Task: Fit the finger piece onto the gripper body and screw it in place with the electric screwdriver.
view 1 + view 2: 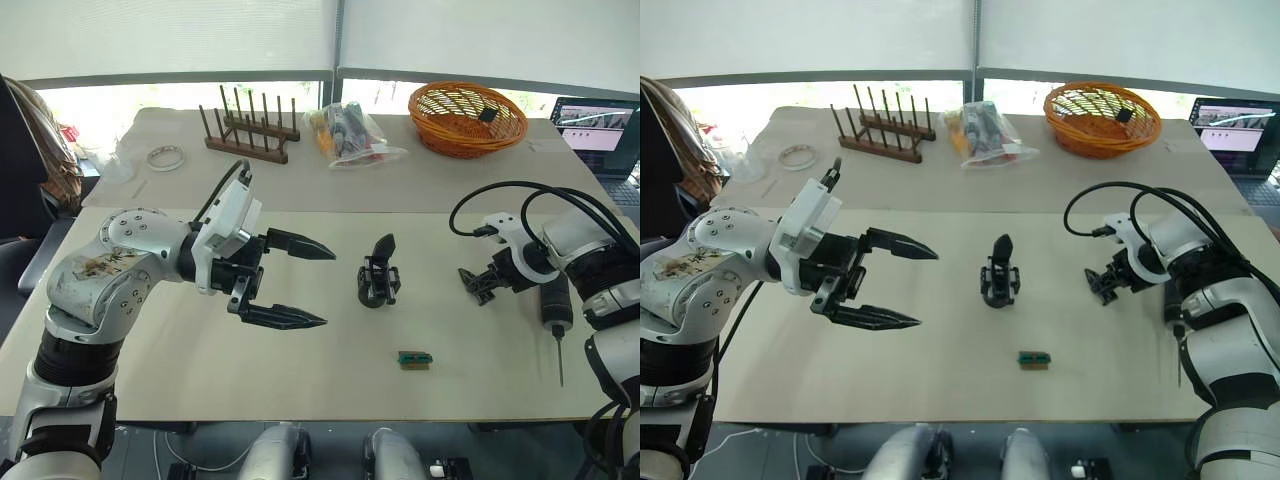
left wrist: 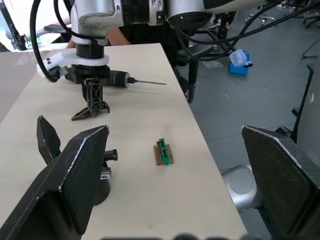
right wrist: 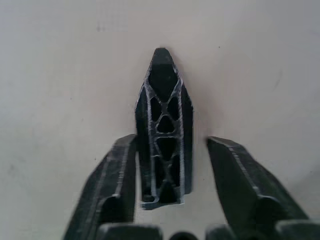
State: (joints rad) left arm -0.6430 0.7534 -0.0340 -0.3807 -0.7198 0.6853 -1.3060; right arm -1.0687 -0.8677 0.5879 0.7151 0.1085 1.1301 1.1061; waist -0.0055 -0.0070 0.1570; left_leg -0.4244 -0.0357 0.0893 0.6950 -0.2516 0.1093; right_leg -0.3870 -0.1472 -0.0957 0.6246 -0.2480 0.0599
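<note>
Finger piece (image 3: 164, 130) flat on table at right of frame, between right gripper (image 1: 478, 285) fingers, slightly parted, not clamped. Long axis along fingers, tip pointing away. Left gripper (image 1: 305, 285) spread wide, empty. Gripper body (image 1: 379, 275) upright mid-frame. Electric screwdriver (image 1: 555, 310) lower right, bit toward bottom edge.

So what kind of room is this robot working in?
Probably a lab or office workspace. A plain worktable stands by big shaded windows, a laptop sits open at the far end, and there are test props such as an orange basket and a wooden rack.
</note>
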